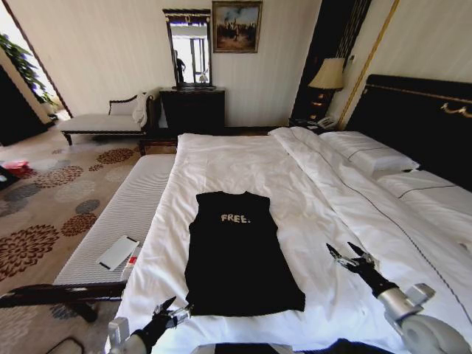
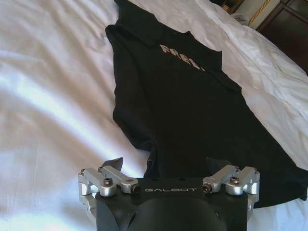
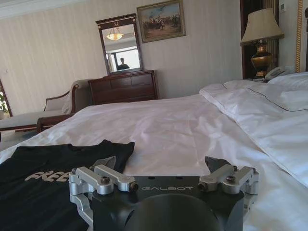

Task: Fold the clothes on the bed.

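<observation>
The clothes, a black T-shirt [image 1: 240,258] with white "FREE" lettering, lie flat on the white bed [image 1: 243,162] as a narrow rectangle with the sleeves turned in. My left gripper [image 1: 177,308] is open at the shirt's near left hem corner. In the left wrist view the shirt [image 2: 183,106] stretches away from that gripper [image 2: 163,166], whose fingers straddle the hem. My right gripper [image 1: 343,251] hovers open over bare duvet to the right of the shirt. The right wrist view shows that gripper [image 3: 161,163] beside the shirt's collar end [image 3: 48,187].
A pale bench [image 1: 125,214] runs along the bed's left side with a white flat object [image 1: 118,252] on it. Pillows [image 1: 369,155] and a dark headboard [image 1: 420,118] lie to the right. A dresser with mirror [image 1: 193,110] and a chaise [image 1: 103,122] stand at the far wall.
</observation>
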